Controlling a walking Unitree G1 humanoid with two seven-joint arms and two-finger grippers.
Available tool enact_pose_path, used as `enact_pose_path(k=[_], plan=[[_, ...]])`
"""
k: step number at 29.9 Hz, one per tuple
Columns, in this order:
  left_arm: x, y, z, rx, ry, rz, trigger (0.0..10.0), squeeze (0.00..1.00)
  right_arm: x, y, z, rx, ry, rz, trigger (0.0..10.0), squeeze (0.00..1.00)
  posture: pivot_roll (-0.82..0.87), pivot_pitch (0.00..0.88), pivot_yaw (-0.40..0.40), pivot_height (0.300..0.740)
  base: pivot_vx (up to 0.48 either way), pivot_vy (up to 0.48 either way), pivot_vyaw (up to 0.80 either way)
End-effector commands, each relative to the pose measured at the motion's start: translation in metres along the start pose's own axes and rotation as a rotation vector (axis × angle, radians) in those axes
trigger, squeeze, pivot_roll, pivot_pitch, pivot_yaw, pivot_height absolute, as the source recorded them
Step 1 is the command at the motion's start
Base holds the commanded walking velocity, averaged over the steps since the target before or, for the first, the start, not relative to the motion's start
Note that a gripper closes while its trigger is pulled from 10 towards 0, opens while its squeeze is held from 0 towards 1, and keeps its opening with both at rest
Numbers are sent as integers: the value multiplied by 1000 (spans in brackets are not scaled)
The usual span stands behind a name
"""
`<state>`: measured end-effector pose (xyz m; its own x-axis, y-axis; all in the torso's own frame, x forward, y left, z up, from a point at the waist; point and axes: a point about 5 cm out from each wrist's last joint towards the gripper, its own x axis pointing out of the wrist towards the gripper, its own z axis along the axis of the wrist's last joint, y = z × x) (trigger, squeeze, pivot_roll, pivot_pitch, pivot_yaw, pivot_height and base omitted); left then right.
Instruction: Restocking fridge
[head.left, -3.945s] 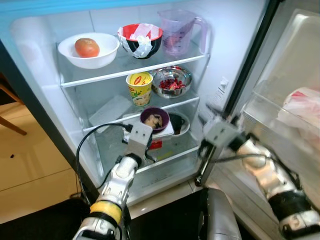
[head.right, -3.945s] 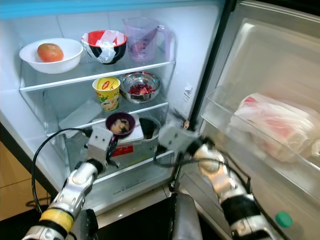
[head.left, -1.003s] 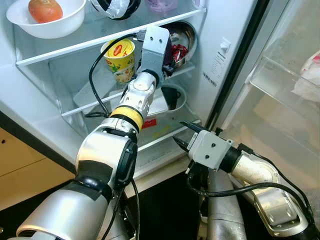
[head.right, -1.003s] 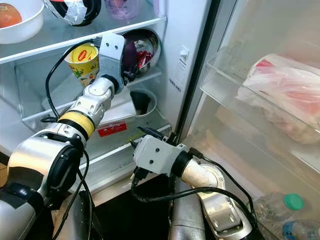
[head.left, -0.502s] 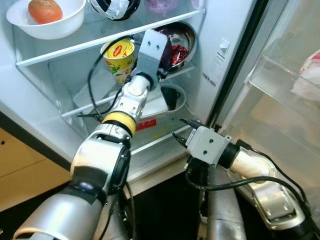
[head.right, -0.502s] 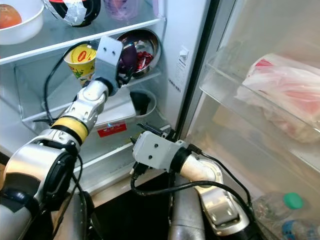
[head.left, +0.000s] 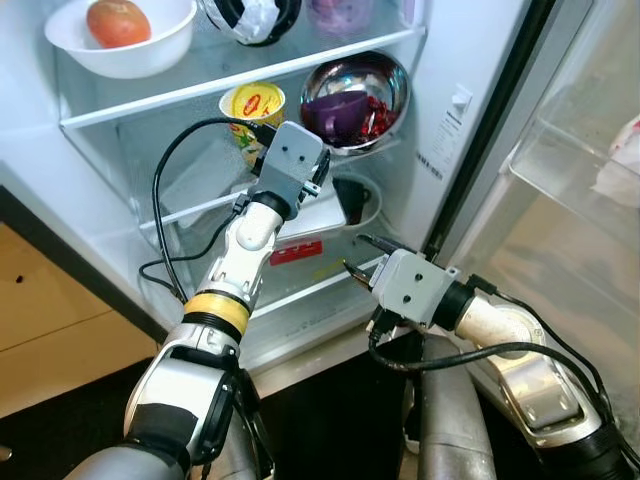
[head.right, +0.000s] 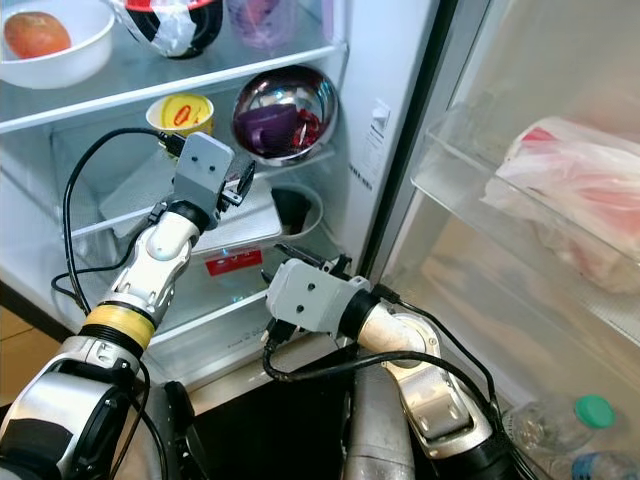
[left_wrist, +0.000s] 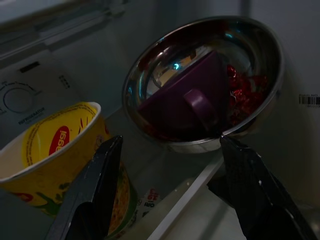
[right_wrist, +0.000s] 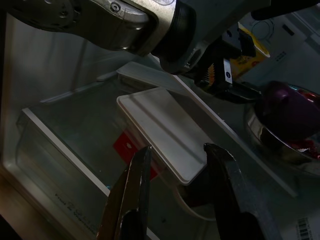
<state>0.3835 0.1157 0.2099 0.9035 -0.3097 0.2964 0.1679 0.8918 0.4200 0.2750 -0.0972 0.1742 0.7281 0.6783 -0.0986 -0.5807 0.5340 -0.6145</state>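
Your purple cup (left_wrist: 187, 102) now sits tilted inside the steel bowl (head.left: 358, 92); left gripper (left_wrist: 167, 165) hangs released just below it, right gripper (right_wrist: 175, 165) open lower down; next, withdraw

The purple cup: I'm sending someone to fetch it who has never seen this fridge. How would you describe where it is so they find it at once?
Look in the open fridge, on the middle glass shelf, right side. There a shiny steel bowl sits tilted beside a yellow noodle cup. The small purple cup lies inside that bowl among red bits; it is the shelf's one purple thing.
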Motion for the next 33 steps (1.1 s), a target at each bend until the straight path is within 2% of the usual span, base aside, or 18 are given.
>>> enact_pose_path(k=[1, 5, 9, 11, 12, 13, 15, 16, 18, 19, 20, 21, 22, 23, 25, 26, 28, 33], plan=[[-3, -6, -4, -3, 17, -10, 10000, 0, 1, -2, 0, 2, -6, -7, 10000, 0, -119, 143, 14, 421, 0, 0, 0], [-10, -12, -9, -28, 51, 3, 10000, 0, 2, -10, -1, -17, -5, -55, 10000, 0, -127, 142, 8, 421, 0, 0, 0], [-23, -16, -11, -24, 50, -14, 10000, 0, 12, -34, -6, -85, 35, -183, 10000, 0, -116, 143, 12, 421, 0, 0, 0], [-40, -19, -19, 33, 44, -59, 10000, 0, 21, -45, -11, -85, 61, -236, 10000, 0, -103, 147, 14, 421, 0, 0, 0], [-55, -20, -26, 71, 44, -83, 10000, 0, 28, -50, -16, -61, 90, -255, 10000, 0, -90, 153, 15, 421, 0, 0, 0], [-55, -20, -26, 71, 44, -83, 10000, 0, 28, -50, -16, -61, 90, -255, 10000, 0, -90, 153, 15, 421, 0, 0, 0], [-86, -22, -39, 122, 57, -122, 10000, 0, 41, -56, -29, -28, 158, -279, 10000, 0, -74, 158, 15, 421, 0, 0, 0], [-86, -22, -39, 122, 57, -122, 10000, 0, 41, -56, -29, -28, 158, -279, 10000, 0, -74, 158, 15, 421, 0, 0, 0], [-121, -23, -53, 127, 119, -137, 10000, 0, 55, -59, -42, -16, 235, -276, 10000, 0, -19, 173, 10, 421, 0, 0, 0], [-121, -23, -53, 127, 119, -137, 10000, 0, 55, -59, -42, -16, 235, -276, 10000, 0, -19, 173, 10, 421, 0, 0, 0], [-138, -24, -57, 132, 152, -137, 10000, 0, 63, -59, -48, -18, 271, -270, 10000, 0, 4, 184, 4, 421, 0, 0, 0], [-138, -24, -57, 132, 152, -137, 10000, 0, 63, -59, -48, -18, 271, -270, 10000, 0, 4, 184, 4, 421, 0, 0, 0], [-154, -25, -59, 146, 175, -140, 10000, 0, 70, -60, -53, -26, 311, -266, 10000, 0, 32, 193, -3, 421, 0, 0, 0], [-154, -25, -59, 146, 175, -140, 10000, 0, 70, -60, -53, -26, 311, -266, 10000, 0, 32, 193, -3, 421, 0, 0, 0], [-178, -29, -59, 170, 194, -160, 10000, 0, 81, -63, -56, -61, 366, -280, 10000, 0, 52, 202, -12, 421, 0, 0, 0], [-178, -29, -59, 170, 194, -160, 10000, 0, 81, -63, -56, -61, 366, -280, 10000, 0, 52, 202, -12, 421, 0, 0, 0], [-197, -33, -57, 175, 216, -179, 10000, 0, 88, -69, -53, -70, 387, -309, 10000, 0, 93, 219, -40, 421, 0, 0, 0], [-216, -26, -56, 207, 266, -144, 10000, 0, 94, -83, -42, -82, 383, -370, 10000, 0, 165, 258, -64, 421, 0, 0, 0]])
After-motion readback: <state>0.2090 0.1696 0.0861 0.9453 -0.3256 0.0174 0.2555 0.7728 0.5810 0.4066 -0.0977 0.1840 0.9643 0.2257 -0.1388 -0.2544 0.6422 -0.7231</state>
